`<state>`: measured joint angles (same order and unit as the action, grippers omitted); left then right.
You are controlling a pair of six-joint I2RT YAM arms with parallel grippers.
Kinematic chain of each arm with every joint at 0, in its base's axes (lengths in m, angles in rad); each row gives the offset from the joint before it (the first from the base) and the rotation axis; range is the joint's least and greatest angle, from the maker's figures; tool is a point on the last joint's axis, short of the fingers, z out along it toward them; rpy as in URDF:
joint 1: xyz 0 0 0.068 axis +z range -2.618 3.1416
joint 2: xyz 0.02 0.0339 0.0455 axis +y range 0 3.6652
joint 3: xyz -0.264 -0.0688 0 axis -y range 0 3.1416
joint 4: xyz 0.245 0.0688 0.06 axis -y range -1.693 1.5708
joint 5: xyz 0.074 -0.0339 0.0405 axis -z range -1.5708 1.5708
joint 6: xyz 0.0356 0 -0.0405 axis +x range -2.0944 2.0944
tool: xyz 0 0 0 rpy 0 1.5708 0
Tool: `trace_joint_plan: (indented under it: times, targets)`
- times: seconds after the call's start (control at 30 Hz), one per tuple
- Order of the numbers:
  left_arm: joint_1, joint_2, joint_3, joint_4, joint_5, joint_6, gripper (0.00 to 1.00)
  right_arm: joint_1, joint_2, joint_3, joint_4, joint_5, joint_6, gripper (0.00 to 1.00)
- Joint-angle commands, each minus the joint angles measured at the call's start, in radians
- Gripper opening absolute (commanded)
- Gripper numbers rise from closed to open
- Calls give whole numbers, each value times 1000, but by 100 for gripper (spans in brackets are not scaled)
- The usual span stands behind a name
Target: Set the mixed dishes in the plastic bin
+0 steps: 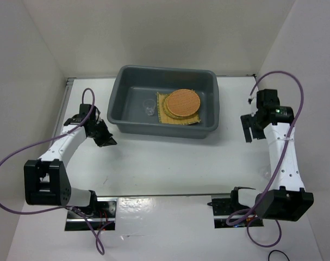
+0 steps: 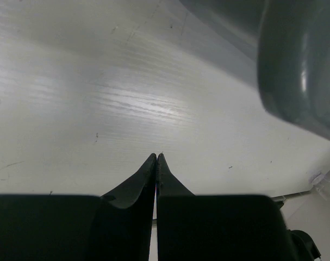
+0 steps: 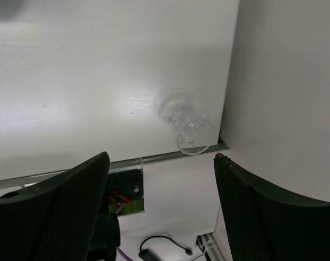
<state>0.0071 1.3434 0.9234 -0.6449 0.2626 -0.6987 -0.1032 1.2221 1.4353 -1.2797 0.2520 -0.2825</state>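
One grey bin (image 1: 165, 69), one square yellow mat (image 1: 161, 110), one orange disc (image 1: 182, 102), two clear cups (image 1: 149, 107) (image 3: 189, 128)

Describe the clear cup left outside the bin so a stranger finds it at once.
Follow the white table to its edge against the side wall. A clear plastic cup lies there on its side, ahead of the right tool. Unlike the upright cup inside the grey bin, it sits on bare tabletop.

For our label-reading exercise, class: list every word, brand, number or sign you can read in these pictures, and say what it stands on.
None: no text is readable in any view.
The plastic bin, the orange woven disc, the clear cup, the left arm and the right arm show no lettering.
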Motion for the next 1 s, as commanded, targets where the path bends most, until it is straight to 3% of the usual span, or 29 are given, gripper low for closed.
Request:
trace_joint_plan:
  times: [0.0,0.13,0.4,0.73,0.87,0.97]
  targets:
    - [-21,52,78,1,27,47,5,-25,-22,-207,45,26,-14,82]
    - [-21,85,121,-36,27,85,5,-114,-81,-400,123,55,-64,81]
    - [-30,142,167,-70,36,117,5,-321,-79,-541,281,148,-207,81]
    - [-39,142,149,-70,46,107,5,-340,9,-638,368,76,-273,81]
    - [-39,120,126,-70,46,97,5,-349,43,-638,378,67,-282,75]
    - [-39,99,105,-70,46,97,5,-349,70,-638,387,47,-291,61]
